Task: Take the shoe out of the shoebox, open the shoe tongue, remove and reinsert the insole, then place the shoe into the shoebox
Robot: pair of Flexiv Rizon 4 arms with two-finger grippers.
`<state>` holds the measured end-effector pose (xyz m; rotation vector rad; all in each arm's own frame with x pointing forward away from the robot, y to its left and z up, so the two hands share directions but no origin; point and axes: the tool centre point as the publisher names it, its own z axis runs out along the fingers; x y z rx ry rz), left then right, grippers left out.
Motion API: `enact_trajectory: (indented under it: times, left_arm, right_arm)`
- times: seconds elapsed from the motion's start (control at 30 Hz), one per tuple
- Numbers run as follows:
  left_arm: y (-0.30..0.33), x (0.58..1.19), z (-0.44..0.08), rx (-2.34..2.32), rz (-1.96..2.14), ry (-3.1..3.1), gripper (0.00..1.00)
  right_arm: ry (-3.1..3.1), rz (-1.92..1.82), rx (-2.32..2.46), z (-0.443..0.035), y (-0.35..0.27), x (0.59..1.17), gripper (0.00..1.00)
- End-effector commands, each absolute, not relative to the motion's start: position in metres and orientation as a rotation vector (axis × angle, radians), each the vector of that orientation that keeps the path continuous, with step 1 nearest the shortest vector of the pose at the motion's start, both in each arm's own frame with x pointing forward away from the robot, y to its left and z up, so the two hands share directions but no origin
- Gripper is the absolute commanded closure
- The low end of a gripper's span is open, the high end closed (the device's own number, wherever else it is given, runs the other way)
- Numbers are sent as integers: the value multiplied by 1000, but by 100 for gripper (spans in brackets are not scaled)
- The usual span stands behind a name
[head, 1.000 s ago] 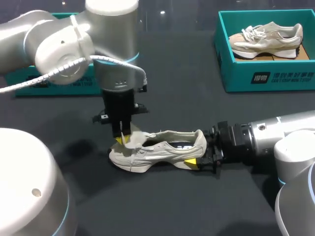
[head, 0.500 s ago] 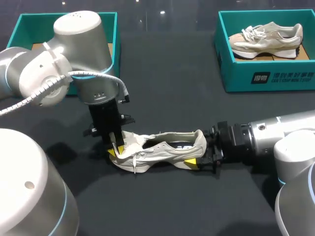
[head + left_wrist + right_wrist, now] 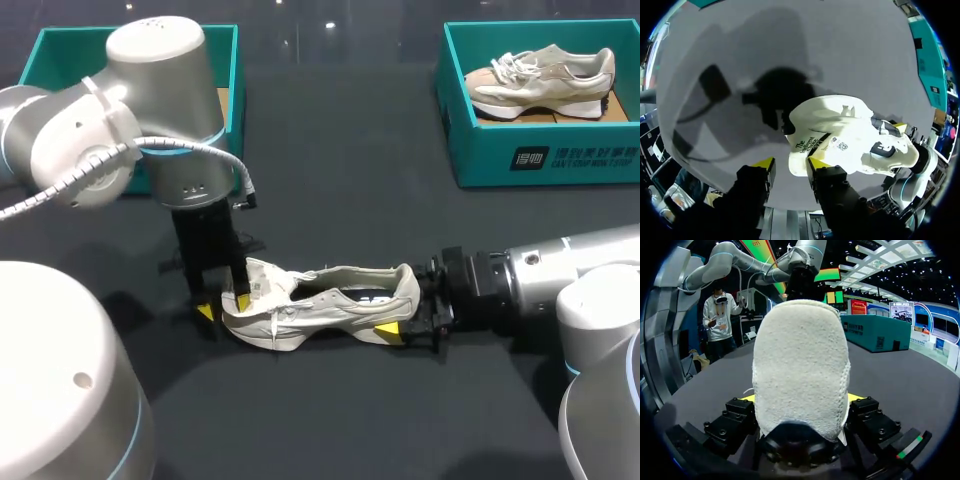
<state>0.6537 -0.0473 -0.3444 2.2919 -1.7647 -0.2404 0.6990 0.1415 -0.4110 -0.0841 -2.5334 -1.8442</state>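
Cream shoe (image 3: 320,300) lies mid-desk (image 3: 350,180), well apart from the teal box (image 3: 520,165) that holds a second shoe (image 3: 540,78). Right pincer (image 3: 400,312) is clamped on the heel, one finger at each side. Left pincer (image 3: 222,306) is down at the toe, fingers apart, gripping nothing.

The shoe (image 3: 330,300) is cream-white with a dark lining and small black print; the tabletop (image 3: 350,180) is matte charcoal; the left shoebox (image 3: 232,70) and right shoebox (image 3: 480,160) are teal, brown inside; the second shoe (image 3: 540,75) is beige with a tan panel; the left tool (image 3: 223,306) and right tool (image 3: 402,310) are black, yellow-tipped; the left arm (image 3: 150,110) and right arm (image 3: 570,280) are silver-white, ringed pale blue.
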Motion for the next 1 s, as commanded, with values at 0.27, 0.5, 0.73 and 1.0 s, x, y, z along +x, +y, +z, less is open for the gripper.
enact_trajectory:
  times: [0.27,0.5,0.73,1.0]
  left_arm:
    - [-53,657,-282,2210,-56,-1899,54]
    - [-70,666,-241,2121,80,-2047,52]
    - [-95,672,-205,1783,185,-2318,52]
    - [-129,678,-182,1106,138,-2638,52]
  right_arm:
    - [-2537,-1841,-86,-412,143,699,100]
    - [-2537,-1841,-86,-412,143,699,100]
    - [-2537,-1841,-86,-412,143,699,100]
    - [-2537,-1841,-86,-412,143,699,100]
